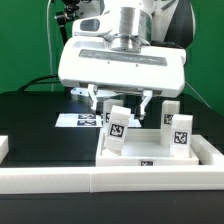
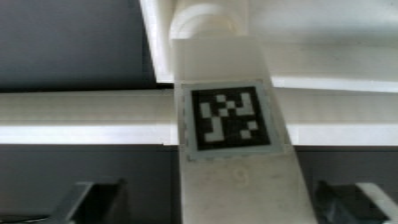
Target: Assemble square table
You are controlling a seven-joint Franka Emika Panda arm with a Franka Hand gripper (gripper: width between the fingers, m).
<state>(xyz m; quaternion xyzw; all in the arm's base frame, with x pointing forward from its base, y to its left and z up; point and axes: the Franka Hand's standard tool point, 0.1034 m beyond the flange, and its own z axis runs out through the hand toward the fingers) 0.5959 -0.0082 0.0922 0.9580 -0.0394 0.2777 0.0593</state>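
Because the gripper [image 1: 120, 98] hangs with its jaws apart, one on each side of a tagged leg [image 1: 118, 130] standing tilted on the square tabletop [image 1: 150, 156] near the border wall [image 1: 100, 180], any drift as it lifts could, I judge, nudge the leg over. Only the exterior view shows a second leg [image 1: 179, 127]; both views show the clear gaps between fingertips [image 2: 89, 200] and leg [image 2: 228, 120].

Behind the scene hangs a green backdrop [image 1: 30, 40]. The tabletop [image 1: 35, 125] is black and matte. A dark cable [image 1: 40, 82] lies along its far edge.
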